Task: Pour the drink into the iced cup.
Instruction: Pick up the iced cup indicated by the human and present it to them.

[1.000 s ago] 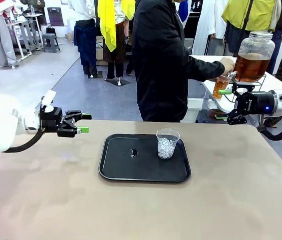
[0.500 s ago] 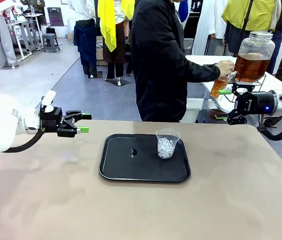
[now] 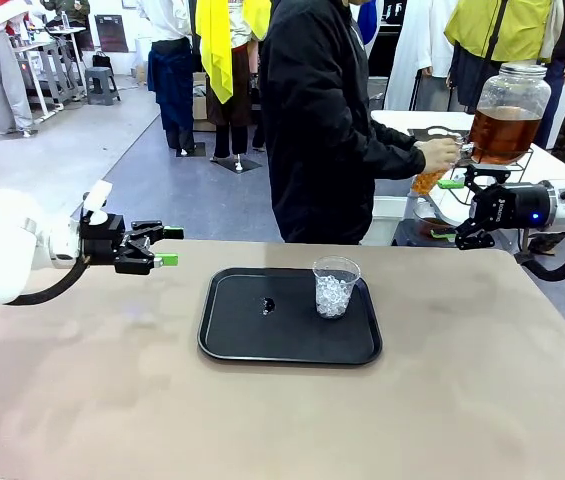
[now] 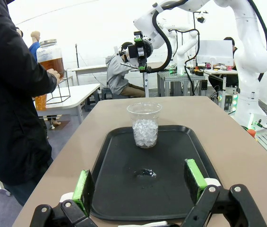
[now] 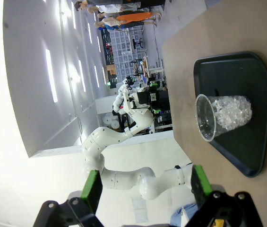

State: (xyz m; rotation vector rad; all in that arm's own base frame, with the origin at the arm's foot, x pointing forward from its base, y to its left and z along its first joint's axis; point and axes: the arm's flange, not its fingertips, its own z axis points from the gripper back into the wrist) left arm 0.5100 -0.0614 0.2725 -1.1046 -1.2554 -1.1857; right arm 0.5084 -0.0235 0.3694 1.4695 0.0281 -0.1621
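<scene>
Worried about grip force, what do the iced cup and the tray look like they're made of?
Iced cup: probably thin clear plastic, glossy; the ice shows through its wall. Tray: looks like black moulded plastic, matte with faint sheen and a raised rim.

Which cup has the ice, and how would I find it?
Look at the big tan table, then the black tray in its middle. On the tray's right side stands a clear plastic cup with white ice cubes inside. The person's cup, beyond the table, holds orange drink instead.
</scene>
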